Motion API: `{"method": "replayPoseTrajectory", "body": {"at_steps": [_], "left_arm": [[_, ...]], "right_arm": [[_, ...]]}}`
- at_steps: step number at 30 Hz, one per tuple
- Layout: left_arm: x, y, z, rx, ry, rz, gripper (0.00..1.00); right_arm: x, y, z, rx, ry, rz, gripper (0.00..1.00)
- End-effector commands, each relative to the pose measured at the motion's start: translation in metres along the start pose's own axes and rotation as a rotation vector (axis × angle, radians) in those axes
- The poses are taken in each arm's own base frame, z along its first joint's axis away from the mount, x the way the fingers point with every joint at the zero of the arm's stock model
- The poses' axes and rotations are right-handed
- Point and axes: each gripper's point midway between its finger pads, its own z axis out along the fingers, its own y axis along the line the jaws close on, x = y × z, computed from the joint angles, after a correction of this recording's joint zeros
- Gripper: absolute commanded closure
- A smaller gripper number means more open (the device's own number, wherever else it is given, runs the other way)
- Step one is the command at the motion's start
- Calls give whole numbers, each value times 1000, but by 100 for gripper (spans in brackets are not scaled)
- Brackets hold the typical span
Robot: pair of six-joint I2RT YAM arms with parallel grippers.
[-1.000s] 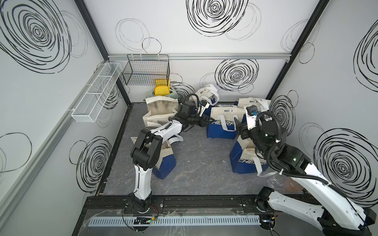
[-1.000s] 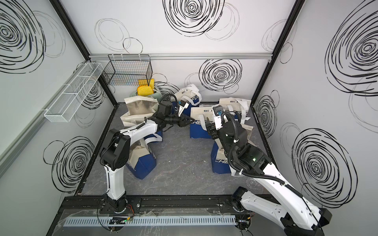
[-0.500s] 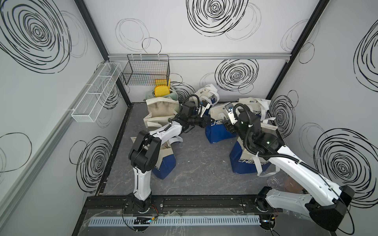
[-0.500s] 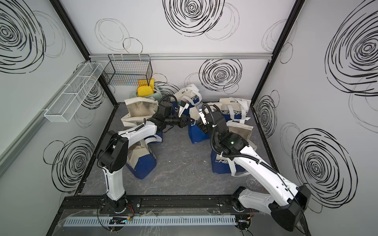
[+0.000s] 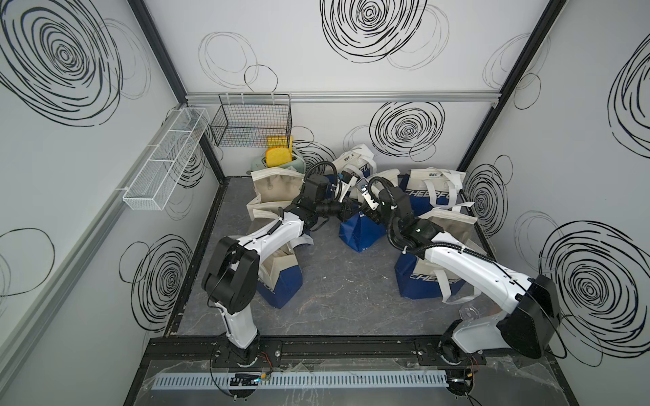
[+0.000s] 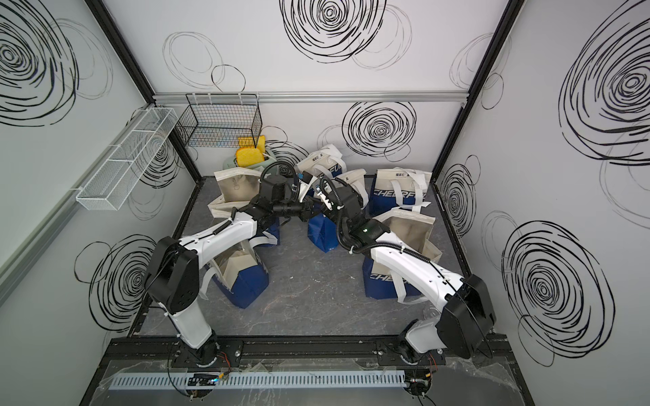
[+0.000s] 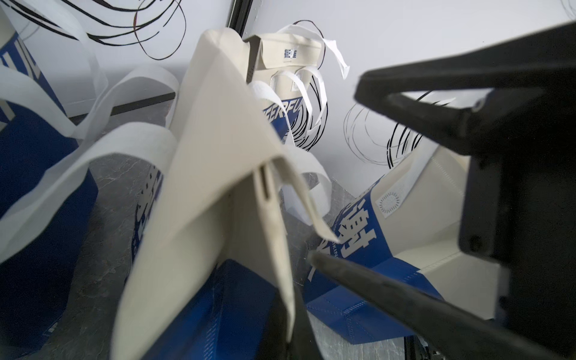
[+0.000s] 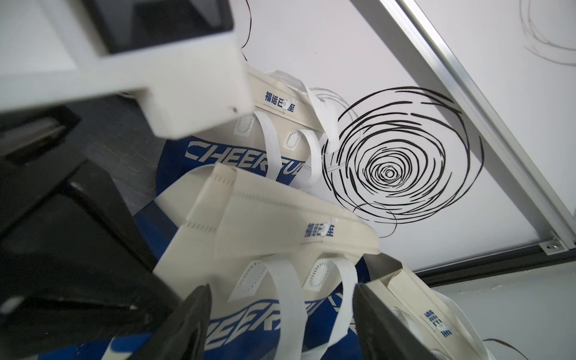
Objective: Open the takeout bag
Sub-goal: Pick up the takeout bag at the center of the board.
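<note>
Though unclear overhead, left gripper (image 7: 288, 327) pinches takeout bag (image 7: 218, 162)

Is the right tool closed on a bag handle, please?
No, the right tool is open, its fingers wide apart, gripping nothing.

Black wire basket (image 5: 251, 121), white mesh rack (image 5: 165, 161).
</note>
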Motion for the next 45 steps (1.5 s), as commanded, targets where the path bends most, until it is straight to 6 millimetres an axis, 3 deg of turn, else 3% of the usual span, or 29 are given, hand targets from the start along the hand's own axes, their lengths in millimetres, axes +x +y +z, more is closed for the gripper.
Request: {"method": "replayPoseTrajectory", "body": {"at_steps": [1,12,22,31,39,45], "left_arm": [[-13,-13,-9,13,-35,62,100],[-11,-23,-15,37,-18,78,100],[-13,-28,-20,44,-14,97,100],[-4,-27,-25,33,12,96,100],[-4,-23,-29,20,10,94,100],[-5,-24,-29,21,7,99,100]], "right_arm": [[-31,-15,-1,55,-88,38,27],[-41,-22,10,114,-105,59,30],[-37,-14,19,107,-90,31,31],[-38,-20,29,124,-89,10,32],[-37,-31,27,139,-108,14,21],[-41,-27,22,98,-154,9,19]]}}
